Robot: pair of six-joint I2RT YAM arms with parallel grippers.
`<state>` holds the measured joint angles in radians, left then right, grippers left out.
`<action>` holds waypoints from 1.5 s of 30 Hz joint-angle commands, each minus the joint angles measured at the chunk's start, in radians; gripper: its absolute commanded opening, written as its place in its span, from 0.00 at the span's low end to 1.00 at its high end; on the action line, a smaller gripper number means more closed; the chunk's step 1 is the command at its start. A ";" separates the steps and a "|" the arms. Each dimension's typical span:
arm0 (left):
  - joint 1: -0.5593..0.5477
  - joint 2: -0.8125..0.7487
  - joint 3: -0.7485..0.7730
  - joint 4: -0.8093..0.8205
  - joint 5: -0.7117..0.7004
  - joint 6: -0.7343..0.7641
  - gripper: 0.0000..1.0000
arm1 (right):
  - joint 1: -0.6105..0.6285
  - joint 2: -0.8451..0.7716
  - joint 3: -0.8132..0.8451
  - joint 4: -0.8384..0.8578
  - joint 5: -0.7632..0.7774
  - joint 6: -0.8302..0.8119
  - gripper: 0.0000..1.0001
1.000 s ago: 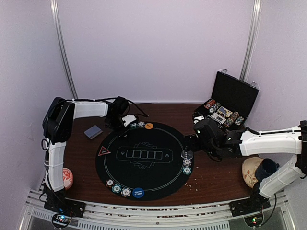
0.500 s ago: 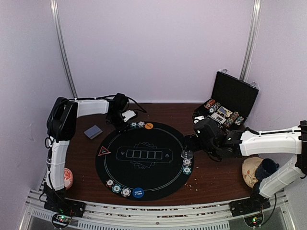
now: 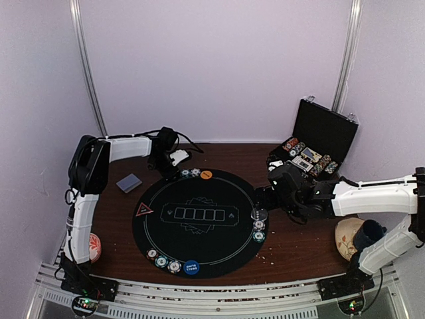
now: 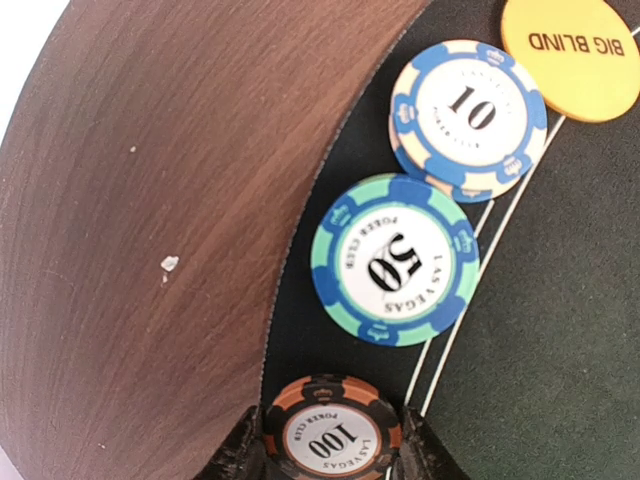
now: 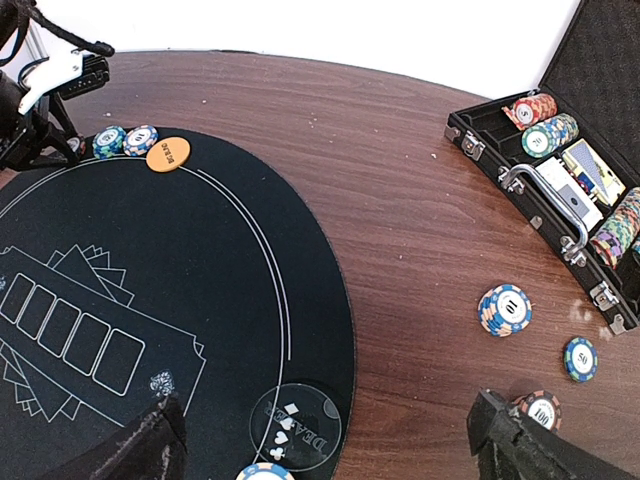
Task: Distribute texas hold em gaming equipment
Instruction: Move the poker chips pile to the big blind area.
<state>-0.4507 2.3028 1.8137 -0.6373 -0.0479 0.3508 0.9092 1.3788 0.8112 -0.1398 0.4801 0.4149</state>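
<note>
1. The left hand (image 4: 331,458) is clamped tight on an orange-and-black 100 chip (image 4: 332,432), one finger on each side, right at the far left rim of the black mat (image 4: 540,330).
2. Just past that on the mat there's a green-and-blue 50 chip (image 4: 395,260), then a blue 10 chip (image 4: 468,108) right next to it, then the orange BIG BLIND button (image 4: 575,45).
3. The brown wood surface (image 4: 140,230) curves around the mat edge beside them.
4. The right hand (image 5: 322,435) is spread as wide as it goes with nothing in it, hanging over the mat's right edge.
5. Below it a clear DEALER disc (image 5: 295,425) lies on the mat.
6. Off to its right, a stack of 10 chips, a 50 chip and a small stack of 100 chips lie on the wood, well apart from each other.
7. Beyond those is the open black case (image 5: 545,175), with more chips and some cards inside.
8. From overhead, the grey-blue card deck (image 3: 129,183) lies on the wood left of the mat.
9. The red triangle marker (image 3: 144,210) is on the mat's left side, and the blue button (image 3: 191,266) is at the near edge next to a few more chips.
</note>
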 commanded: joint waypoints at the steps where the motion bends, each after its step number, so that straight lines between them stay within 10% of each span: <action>1: 0.008 0.039 0.022 0.024 0.038 0.010 0.26 | -0.002 0.010 -0.008 0.012 0.022 0.003 1.00; 25: 0.008 0.069 0.053 0.022 0.049 0.009 0.27 | -0.002 0.016 -0.006 0.011 0.023 0.002 1.00; 45: 0.007 0.006 0.030 -0.005 0.080 0.001 0.73 | -0.003 0.017 -0.006 0.010 0.022 0.002 1.00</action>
<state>-0.4385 2.3302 1.8553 -0.6209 -0.0051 0.3504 0.9092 1.3880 0.8112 -0.1375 0.4801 0.4149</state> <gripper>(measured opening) 0.695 1.000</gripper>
